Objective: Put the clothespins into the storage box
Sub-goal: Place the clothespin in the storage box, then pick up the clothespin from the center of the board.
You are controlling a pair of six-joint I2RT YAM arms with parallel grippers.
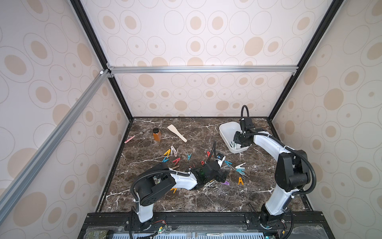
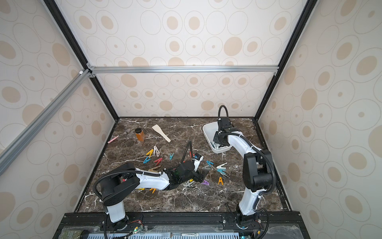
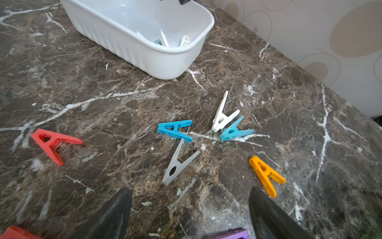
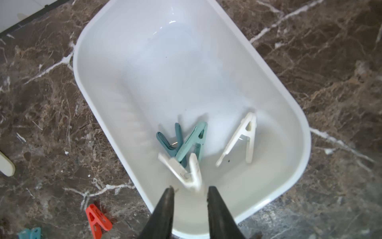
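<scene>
Clothespins (image 1: 240, 180) going into the storage box (image 4: 86, 87), by the look of it one at a time. Holding the right gripper (image 4: 191, 189) above the box's lower end in the right wrist view, jaws standing partly apart and pinching nothing; seeing a blurred white peg (image 4: 186, 171) just past the fingertips, probably dropping free. Doing this well: spreading wider before lifting, rising straight up, keeping both fingers clear of the wall. Counting three more on the box floor beside it: a dark teal peg (image 4: 167, 142), a lighter teal peg (image 4: 193, 142), a second white peg (image 4: 241, 138).

Holding the left gripper (image 3: 190, 191) low at the bottom of the left wrist view, spread wide and empty, facing a grey peg (image 3: 175, 165) with its tip at a blue peg (image 3: 175, 129); centring on the grey one alone, avoiding the orange peg (image 3: 266, 175) just beside one finger.

Finding the box at the upper right of the marble tabletop (image 1: 186, 198) in both top views, most pegs lying scattered mid-table. Looking small, plastic, V-shaped, sprung with a wire ring; likely skidding if nudged.
</scene>
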